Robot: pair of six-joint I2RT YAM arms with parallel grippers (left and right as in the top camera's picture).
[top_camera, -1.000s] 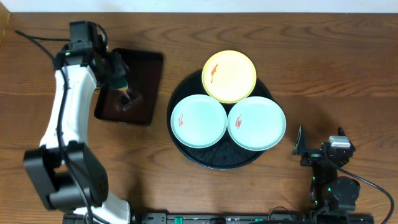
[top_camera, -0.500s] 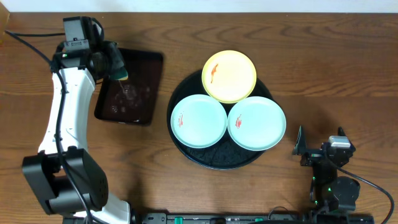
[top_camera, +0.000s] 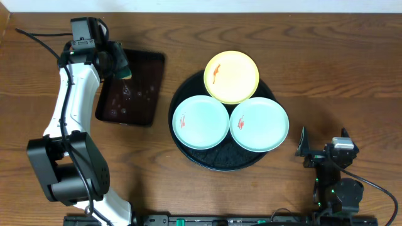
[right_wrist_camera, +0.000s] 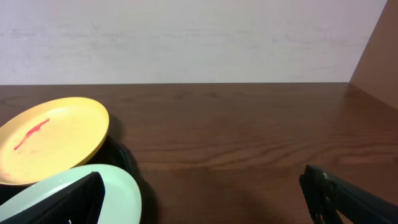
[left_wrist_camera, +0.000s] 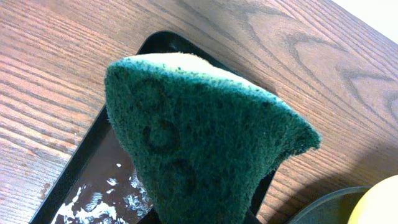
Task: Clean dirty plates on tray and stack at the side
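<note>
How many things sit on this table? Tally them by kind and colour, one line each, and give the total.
Blue plates: 2
Yellow plate: 1
Round tray: 1
Rectangular tray: 1
Sponge: 1
Total: 6

Yellow plate and round tray cut off (left wrist corner).

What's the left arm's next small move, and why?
Probably keep the left gripper, shut on the sponge, above the rectangular tray to scrub it: it is still soapy, while the two mint plates and the yellow plate all sit smeared red on the round tray, none stacked.
</note>
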